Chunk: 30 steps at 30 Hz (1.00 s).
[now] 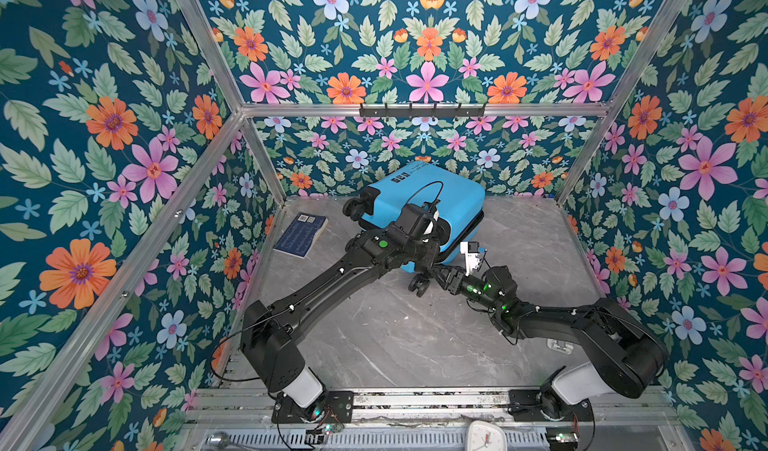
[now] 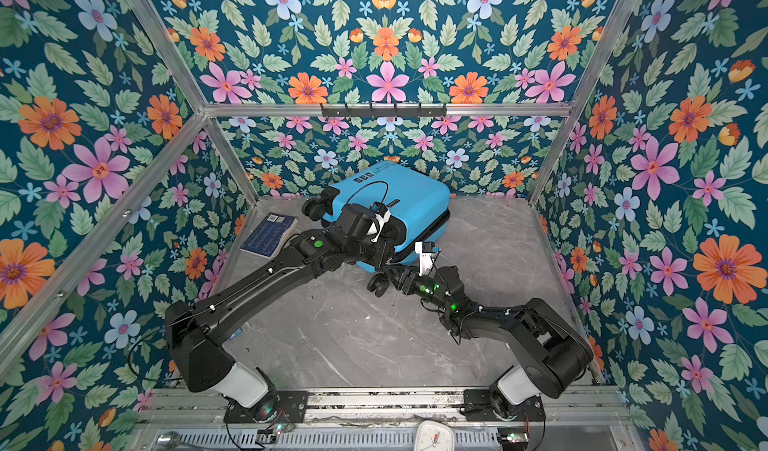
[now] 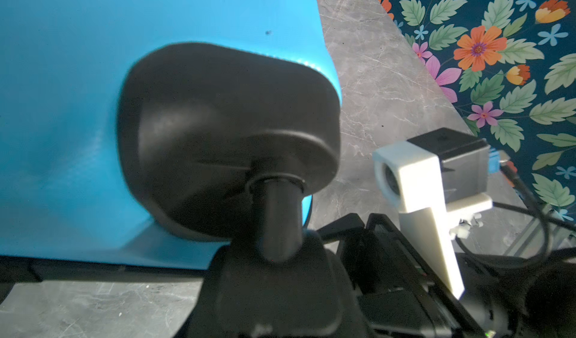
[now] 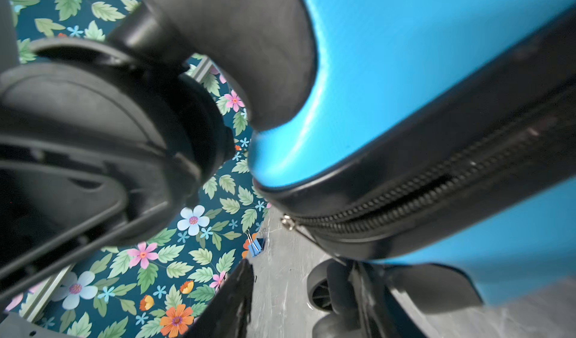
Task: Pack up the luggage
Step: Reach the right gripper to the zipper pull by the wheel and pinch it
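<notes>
The luggage (image 1: 440,195) (image 2: 409,197) is a bright-blue hard-shell suitcase lying flat at the back middle of the grey table, its black wheels towards the front left. In the right wrist view its black zip (image 4: 436,193) gapes a little along the seam. My left gripper (image 1: 424,253) (image 3: 271,292) reaches across to the near corner and is shut on the upper corner wheel, below the black wheel housing (image 3: 227,134). My right gripper (image 1: 438,272) (image 4: 299,292) stands open low at the same corner, with the lower wheel (image 4: 327,292) beside one finger.
A dark-blue booklet (image 1: 301,235) lies left of the suitcase. A blue binder clip (image 4: 255,246) sits at the table's left edge. A black hook rail (image 1: 422,111) hangs on the rear bar. A white clock (image 1: 484,436) lies below the front rail. Flowered walls close in three sides.
</notes>
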Available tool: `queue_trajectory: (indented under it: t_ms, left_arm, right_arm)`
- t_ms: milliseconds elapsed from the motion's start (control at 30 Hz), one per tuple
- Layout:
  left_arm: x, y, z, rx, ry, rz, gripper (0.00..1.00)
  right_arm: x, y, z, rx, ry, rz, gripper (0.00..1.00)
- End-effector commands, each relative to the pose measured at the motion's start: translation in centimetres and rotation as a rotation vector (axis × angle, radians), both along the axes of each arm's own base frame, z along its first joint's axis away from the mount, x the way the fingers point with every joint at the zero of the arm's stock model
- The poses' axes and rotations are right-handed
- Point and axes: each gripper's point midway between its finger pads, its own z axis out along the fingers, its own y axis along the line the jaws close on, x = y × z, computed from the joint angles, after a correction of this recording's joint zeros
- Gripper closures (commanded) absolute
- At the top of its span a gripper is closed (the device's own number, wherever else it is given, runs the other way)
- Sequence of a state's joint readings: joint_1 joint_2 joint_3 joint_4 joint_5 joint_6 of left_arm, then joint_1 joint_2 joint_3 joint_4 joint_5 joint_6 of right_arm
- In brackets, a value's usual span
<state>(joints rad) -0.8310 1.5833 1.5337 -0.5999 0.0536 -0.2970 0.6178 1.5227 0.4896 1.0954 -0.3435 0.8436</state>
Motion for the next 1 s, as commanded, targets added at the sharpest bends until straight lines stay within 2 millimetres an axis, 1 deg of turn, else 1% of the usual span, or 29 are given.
queue_trajectory:
  t_ms: [0,100,233,333,433,567,667,833,967]
  left_arm:
    - [1.0,-1.9,4.4,-0.137,-0.121,-0.028,1.0]
    - [0.9,-2.2,4.4,-0.144,-0.116,-0.035,1.0]
    - [0.7,-2.5,4.5,-0.15,-0.115,-0.04,1.0]
    - [0.6,-2.6,4.2,-0.147,-0.112,-0.045,1.0]
    - [0.6,-2.6,3.9,-0.142,-0.107,-0.044,1.0]
    - [0.5,-2.5,3.7,-0.139,-0.105,-0.04,1.0]
    - [0.5,-2.4,3.5,-0.137,-0.106,-0.039,1.0]
    - [0.4,-2.5,3.5,-0.137,-0.105,-0.043,1.0]
    - [0.4,-2.5,3.5,-0.137,-0.106,-0.042,1.0]
  right_arm:
    - [-0.4,0.3,2.6,0.103,-0.068,0.028,0.46]
    - [-0.3,0.4,3.1,0.158,-0.076,0.04,0.45]
    - [0.2,0.7,3.1,0.199,-0.062,0.04,0.45]
    - [0.3,1.0,3.7,0.21,-0.071,0.049,0.47]
    - [0.5,0.8,3.9,0.211,-0.081,0.037,0.51]
    - [0.5,0.6,4.4,0.218,-0.089,0.024,0.59]
    - [0.5,0.7,4.2,0.221,-0.075,0.032,0.66]
    - [0.5,0.8,3.5,0.22,-0.051,0.039,0.71]
    - [0.5,0.7,3.7,0.222,-0.055,0.03,0.77]
